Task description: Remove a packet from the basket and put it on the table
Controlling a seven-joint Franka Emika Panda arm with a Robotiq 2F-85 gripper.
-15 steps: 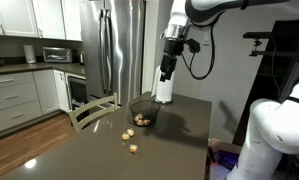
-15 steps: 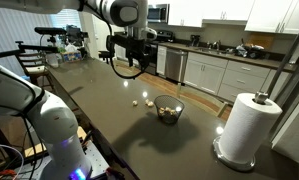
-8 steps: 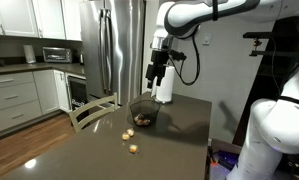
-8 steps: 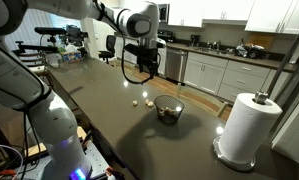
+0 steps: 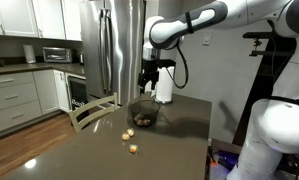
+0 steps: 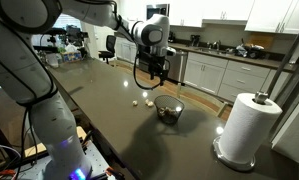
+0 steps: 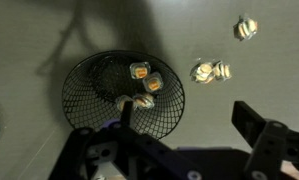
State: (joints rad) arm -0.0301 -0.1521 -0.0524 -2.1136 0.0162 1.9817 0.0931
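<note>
My gripper hung over the basket with its jaws spread wide and nothing held.

The dark table filled the lower part of both exterior views. In the wrist view the wire basket sat left of centre, with about four small packets in its right half. I judged them light, crinkly and a little slick. The topmost one looked best pinched across its narrow sides, clear of the wires. The white paper-towel roll stood just behind the basket in an exterior view and the chair at the table's left edge, neither in my way. Loose packets already lay on the table left of the basket in the exterior views, so bare top nearby was the place to set one down.
</note>
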